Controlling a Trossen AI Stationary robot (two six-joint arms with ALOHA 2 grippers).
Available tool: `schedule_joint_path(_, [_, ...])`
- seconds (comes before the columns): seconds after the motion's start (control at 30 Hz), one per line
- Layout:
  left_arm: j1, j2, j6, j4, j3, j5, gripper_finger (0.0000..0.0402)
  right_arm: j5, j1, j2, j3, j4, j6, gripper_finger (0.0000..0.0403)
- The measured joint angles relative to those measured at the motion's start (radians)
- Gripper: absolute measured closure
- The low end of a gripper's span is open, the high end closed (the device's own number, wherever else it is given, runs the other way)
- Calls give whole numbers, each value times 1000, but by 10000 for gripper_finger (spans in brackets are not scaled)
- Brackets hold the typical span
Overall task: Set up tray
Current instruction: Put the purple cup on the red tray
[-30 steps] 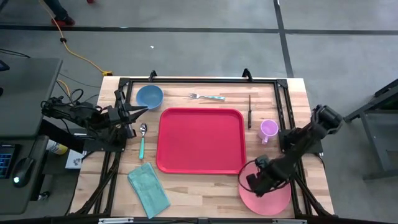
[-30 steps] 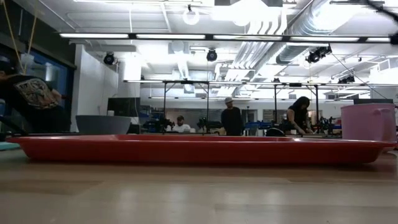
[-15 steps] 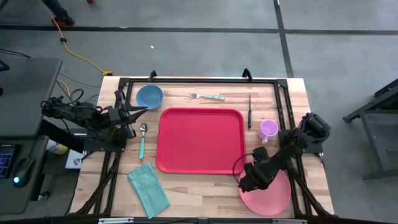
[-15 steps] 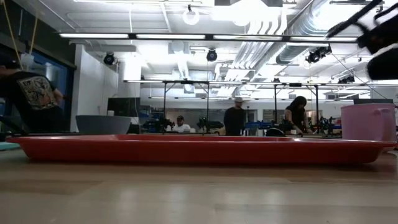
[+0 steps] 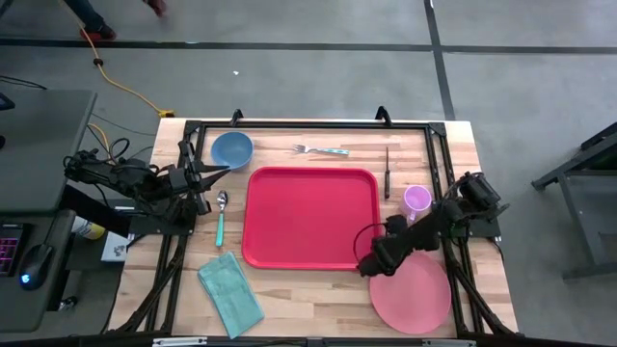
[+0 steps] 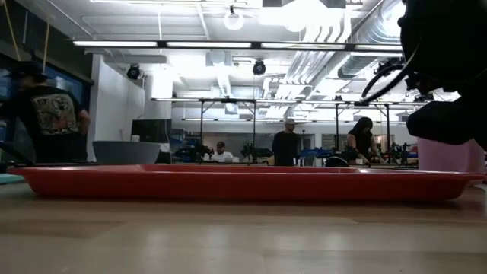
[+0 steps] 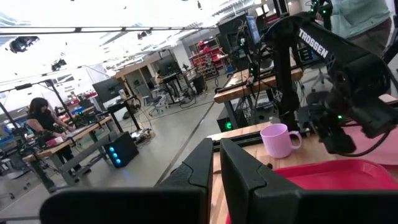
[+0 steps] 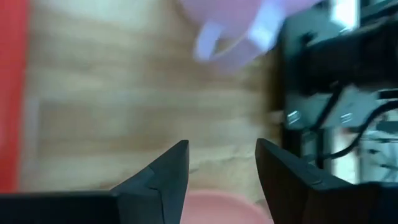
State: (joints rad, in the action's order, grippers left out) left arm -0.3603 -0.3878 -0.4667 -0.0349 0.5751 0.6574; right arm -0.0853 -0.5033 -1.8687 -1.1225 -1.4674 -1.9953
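Note:
The red tray (image 5: 310, 217) lies flat in the middle of the table; the low view shows its long rim (image 6: 243, 183). My right gripper (image 5: 371, 262) hangs open and tipped downward beside the tray's near right corner, over the far left edge of the round pink plate (image 5: 415, 299). In its wrist view the open fingers (image 8: 221, 149) frame bare wood, with the plate's edge (image 8: 217, 208) below them and nothing between them. My left gripper (image 5: 214, 173) waits shut at the table's left, beside the blue bowl (image 5: 231, 148); its fingers (image 7: 217, 158) show closed together.
A pink mug (image 5: 416, 200) stands right of the tray, a dark knife (image 5: 387, 172) beyond it. A fork (image 5: 321, 149) lies behind the tray, a spoon (image 5: 221, 217) left of it, and a teal napkin (image 5: 230, 294) at the near left. People move in the room behind.
My right gripper has moved from above the pink plate toward the far edge, ending at the tray's near right corner. It has turned but stayed at about the same height. In the low view the arm has come in front of the mug.

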Motion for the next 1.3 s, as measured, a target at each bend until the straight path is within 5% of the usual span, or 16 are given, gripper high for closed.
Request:
schedule_joint_path(0.5, [0,0,0,1,0,0,341,-151,111,0,0,-42,76,237])
schedule_joint_path(1.03, [0,0,0,1,0,-41,341,-141,171,0,66,125,82,240])
schedule_joint_path(1.3, [0,0,0,1,0,-41,341,-137,170,0,66,103,82,276])
